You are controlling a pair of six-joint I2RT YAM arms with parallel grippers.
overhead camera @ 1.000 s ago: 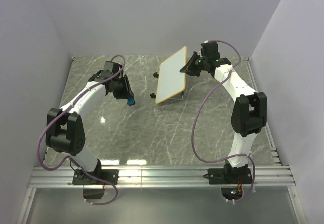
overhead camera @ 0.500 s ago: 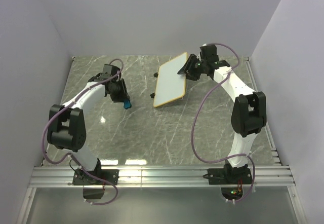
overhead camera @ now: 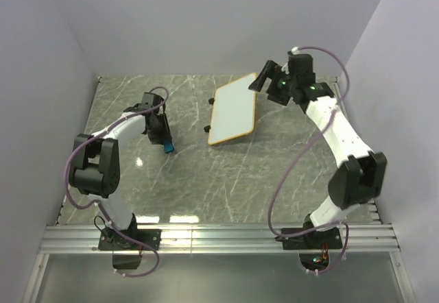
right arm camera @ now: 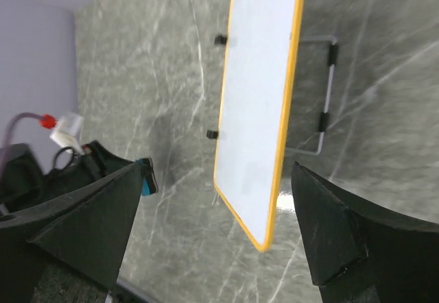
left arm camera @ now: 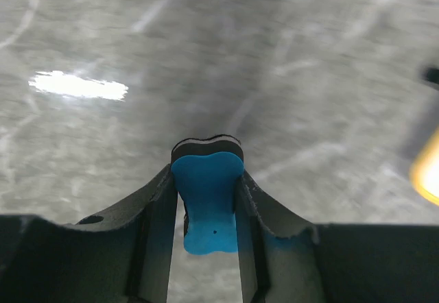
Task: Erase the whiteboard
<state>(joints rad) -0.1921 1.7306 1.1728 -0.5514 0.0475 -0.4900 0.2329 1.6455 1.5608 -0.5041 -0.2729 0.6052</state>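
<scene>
Blue eraser [left arm camera: 206, 210] in low left pincer [left arm camera: 206, 177]

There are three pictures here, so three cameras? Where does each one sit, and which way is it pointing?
Top external: fixed above and behind the arms, facing down at the table; both whole arms show, left gripper and right gripper included.
Left wrist: on the left arm, facing the table past its own fingers, shut on the blue eraser.
Right wrist: on the right arm, facing down at the whiteboard between its own spread fingers.
Shared: top and right wrist views both show whiteboard and eraser.
</scene>
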